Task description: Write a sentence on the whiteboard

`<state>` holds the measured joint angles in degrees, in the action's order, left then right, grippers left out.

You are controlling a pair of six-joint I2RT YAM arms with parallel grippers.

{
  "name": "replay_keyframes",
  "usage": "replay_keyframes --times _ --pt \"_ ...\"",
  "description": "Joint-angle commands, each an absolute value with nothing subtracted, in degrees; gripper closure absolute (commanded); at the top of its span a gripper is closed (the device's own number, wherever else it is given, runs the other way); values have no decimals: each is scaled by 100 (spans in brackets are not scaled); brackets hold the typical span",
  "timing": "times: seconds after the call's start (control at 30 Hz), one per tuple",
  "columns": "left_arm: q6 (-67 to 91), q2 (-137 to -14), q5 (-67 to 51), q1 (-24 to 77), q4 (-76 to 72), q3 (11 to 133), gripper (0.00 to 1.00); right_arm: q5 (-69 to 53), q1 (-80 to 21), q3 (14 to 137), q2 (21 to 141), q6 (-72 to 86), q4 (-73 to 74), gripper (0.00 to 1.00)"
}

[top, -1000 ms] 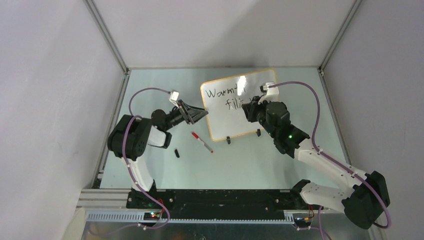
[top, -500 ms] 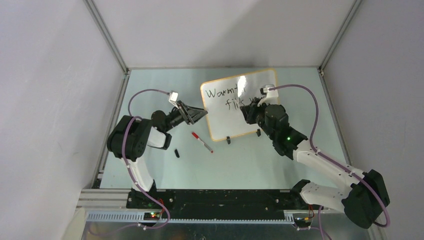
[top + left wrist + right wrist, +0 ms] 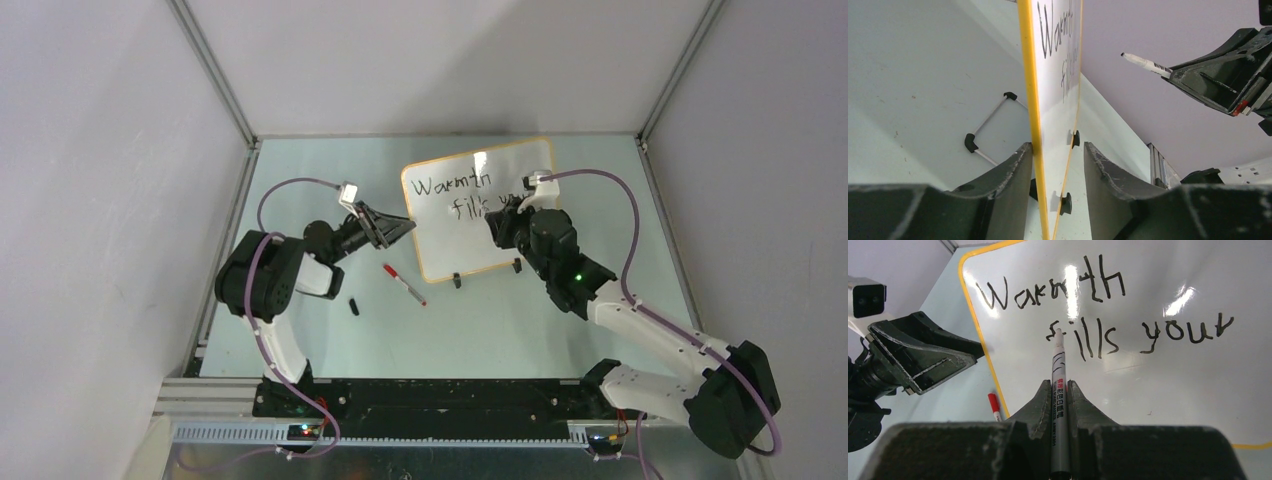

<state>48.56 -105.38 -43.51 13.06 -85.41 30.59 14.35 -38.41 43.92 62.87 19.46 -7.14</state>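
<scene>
Pinching a black marker (image 3: 1059,390), right fingers (image 3: 1040,402) hold its tip off the whiteboard (image 3: 1173,405). Left fingers (image 3: 1015,172) spread astride its frame. Sentence (image 3: 1098,337) reads "Warmth fills your"; "day" unwritten. Hazard: pen pressure could tip the loosely braced board standing on the counter (image 3: 500,320), skewing strokes.

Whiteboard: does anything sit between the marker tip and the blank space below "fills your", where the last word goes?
Nothing visible does. The right tool holds the marker off the whiteboard, and the face below the sentence is bare. The left tool straddles only the left edge.
</scene>
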Motion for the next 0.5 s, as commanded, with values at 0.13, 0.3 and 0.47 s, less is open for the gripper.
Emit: replay_keyframes --times 0.13,0.3,0.47 --pt "4870 -10728 -4444 1320 -8453 3476 61 1864 -3974 4355 6452 1850 -925 100" --pt "4947 -10957 -4562 1262 -8401 3718 68 2165 -4197 4510 6504 1727 -715 100" --pt "5028 -11152 -4771 1079 -8273 3987 97 2373 -4349 4517 6436 1834 -447 100"
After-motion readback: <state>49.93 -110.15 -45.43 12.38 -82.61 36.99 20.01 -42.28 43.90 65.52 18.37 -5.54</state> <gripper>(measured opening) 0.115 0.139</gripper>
